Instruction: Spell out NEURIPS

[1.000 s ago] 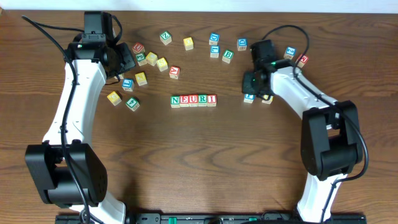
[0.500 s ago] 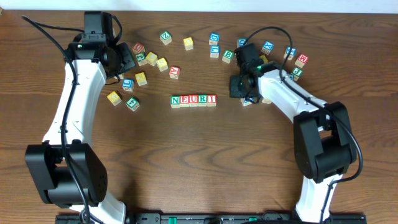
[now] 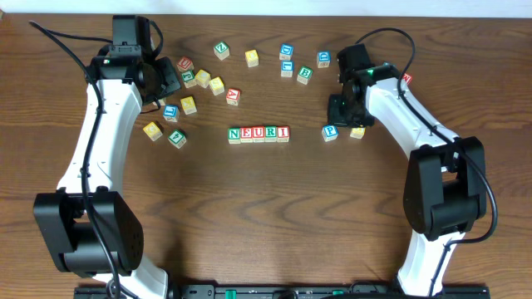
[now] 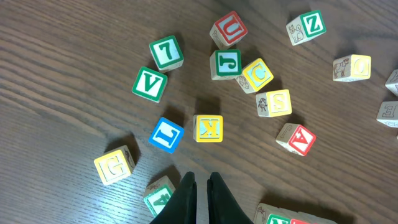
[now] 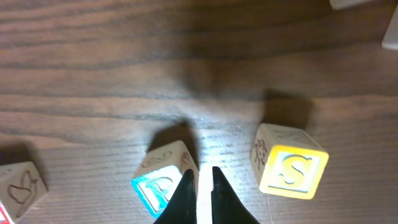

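Five cubes form a row reading N E U R I (image 3: 258,134) at the table's middle. A blue P cube (image 3: 330,132) lies to its right with a gap, and a yellow S cube (image 3: 357,131) lies beside it. My right gripper (image 3: 342,113) hovers just behind these two. In the right wrist view its fingers (image 5: 199,180) are together and empty, between the P cube (image 5: 163,182) and the S cube (image 5: 291,163). My left gripper (image 3: 166,83) is over the left cluster; its fingers (image 4: 201,185) are together and empty.
Loose cubes lie scattered at the back left, among them a red U (image 4: 228,28), a green J (image 4: 225,64), a yellow K (image 4: 208,128) and a blue L (image 4: 166,135). More cubes (image 3: 305,74) lie along the back middle and a red one (image 3: 405,79) at back right.
My right gripper swung left over the P cube, then drew back right and away, leaving the P and S cubes uncovered. The left arm has not moved.
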### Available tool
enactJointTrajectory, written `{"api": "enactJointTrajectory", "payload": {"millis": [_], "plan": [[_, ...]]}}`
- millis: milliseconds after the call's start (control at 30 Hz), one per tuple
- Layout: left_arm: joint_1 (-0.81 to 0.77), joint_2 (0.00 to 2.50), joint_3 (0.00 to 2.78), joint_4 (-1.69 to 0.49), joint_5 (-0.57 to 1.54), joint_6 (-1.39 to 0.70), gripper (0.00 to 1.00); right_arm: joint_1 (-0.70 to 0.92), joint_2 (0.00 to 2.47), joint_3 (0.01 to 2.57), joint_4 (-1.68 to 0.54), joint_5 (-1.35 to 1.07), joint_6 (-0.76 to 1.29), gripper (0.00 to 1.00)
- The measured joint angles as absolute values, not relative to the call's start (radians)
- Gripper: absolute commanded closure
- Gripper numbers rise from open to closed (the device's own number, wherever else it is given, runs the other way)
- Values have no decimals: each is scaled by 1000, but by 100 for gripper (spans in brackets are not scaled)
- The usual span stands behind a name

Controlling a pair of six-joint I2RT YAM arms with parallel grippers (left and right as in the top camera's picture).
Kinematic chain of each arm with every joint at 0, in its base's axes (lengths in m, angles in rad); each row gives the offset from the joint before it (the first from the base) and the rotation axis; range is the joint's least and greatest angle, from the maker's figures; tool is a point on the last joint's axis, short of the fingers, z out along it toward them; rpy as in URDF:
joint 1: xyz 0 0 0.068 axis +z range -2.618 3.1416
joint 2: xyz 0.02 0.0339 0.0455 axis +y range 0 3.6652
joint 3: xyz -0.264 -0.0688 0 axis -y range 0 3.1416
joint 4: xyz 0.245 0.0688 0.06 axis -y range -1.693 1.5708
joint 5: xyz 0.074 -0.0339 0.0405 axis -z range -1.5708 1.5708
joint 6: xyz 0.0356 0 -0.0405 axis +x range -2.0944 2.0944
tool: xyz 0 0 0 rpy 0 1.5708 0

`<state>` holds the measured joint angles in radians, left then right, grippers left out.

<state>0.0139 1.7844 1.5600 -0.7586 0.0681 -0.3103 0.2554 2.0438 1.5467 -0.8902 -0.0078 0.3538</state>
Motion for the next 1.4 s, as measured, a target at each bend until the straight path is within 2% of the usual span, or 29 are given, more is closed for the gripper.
{"api": "enactJointTrajectory", "payload": {"millis": [700, 1067, 1400], "plan": [[14, 1784, 1560, -759, 68, -310, 92, 282, 2071, 1548, -956, -23, 328, 96], [14, 1784, 1560, -759, 68, -310, 92, 365, 2072, 1548, -884, -56, 328, 94], [14, 1784, 1560, -759, 68, -310, 92, 379, 2072, 1548, -865, -57, 329, 94]]}}
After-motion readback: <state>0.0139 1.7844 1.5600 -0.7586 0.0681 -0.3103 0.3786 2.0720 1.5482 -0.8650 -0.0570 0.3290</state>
